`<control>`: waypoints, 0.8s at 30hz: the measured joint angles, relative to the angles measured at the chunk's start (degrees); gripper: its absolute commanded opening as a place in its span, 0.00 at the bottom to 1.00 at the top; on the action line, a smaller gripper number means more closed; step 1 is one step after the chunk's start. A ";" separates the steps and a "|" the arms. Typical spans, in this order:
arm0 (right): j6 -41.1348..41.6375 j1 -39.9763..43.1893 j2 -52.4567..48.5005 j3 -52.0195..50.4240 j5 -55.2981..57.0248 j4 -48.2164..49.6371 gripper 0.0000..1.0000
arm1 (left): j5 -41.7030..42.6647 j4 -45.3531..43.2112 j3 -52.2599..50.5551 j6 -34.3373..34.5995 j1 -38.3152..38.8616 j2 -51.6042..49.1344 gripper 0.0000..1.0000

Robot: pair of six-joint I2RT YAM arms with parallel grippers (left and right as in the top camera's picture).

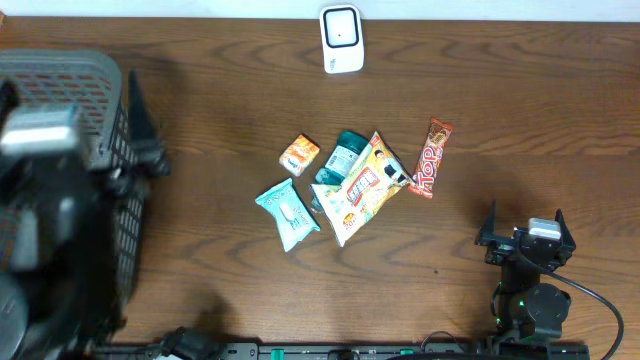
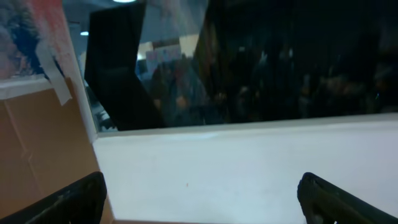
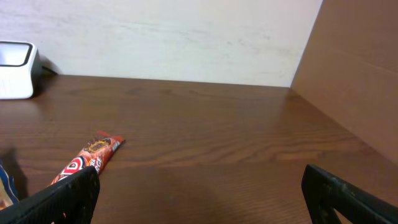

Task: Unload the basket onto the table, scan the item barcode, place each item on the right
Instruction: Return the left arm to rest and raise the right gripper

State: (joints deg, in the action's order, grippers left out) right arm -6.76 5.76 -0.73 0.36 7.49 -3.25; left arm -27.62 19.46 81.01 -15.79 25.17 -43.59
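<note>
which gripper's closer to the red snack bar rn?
Right. The right gripper sits open a short way from the red snack bar, toward the table's front-right. The left gripper is raised by the basket at the far left.

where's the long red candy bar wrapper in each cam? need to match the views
Overhead: the long red candy bar wrapper lies right of centre, slanted, its upper end tipped right.
Left wrist: not in it.
Right wrist: the wrapper lies at lower left, running off toward the bottom edge.
Shared landmark: the white box-shaped scanner, top centre overhead, and at the far left edge in the right wrist view.
</note>
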 measured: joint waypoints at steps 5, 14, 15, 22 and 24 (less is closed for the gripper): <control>0.00 0.00 0.00 0.00 0.00 0.00 0.99 | 6.16 0.92 -3.69 2.58 0.00 7.32 0.98; 9.92 0.00 -0.02 0.00 -8.00 -0.39 0.99 | 15.78 2.84 -5.49 8.87 -0.33 14.51 0.98; 15.80 0.00 -0.02 0.00 -11.50 -0.28 0.99 | 16.55 3.15 -5.55 9.25 -0.79 15.06 0.98; 43.67 0.00 -0.07 0.00 -34.86 0.98 0.99 | 24.28 6.38 -5.64 13.29 -10.91 20.41 0.98; 48.19 0.00 -0.07 0.00 -40.02 0.98 0.99 | 28.13 7.21 -5.64 14.97 -14.95 22.29 0.98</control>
State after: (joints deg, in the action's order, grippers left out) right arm 41.43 5.76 -0.80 0.36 -32.53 -2.26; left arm 0.51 26.68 75.37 -0.82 10.22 -21.30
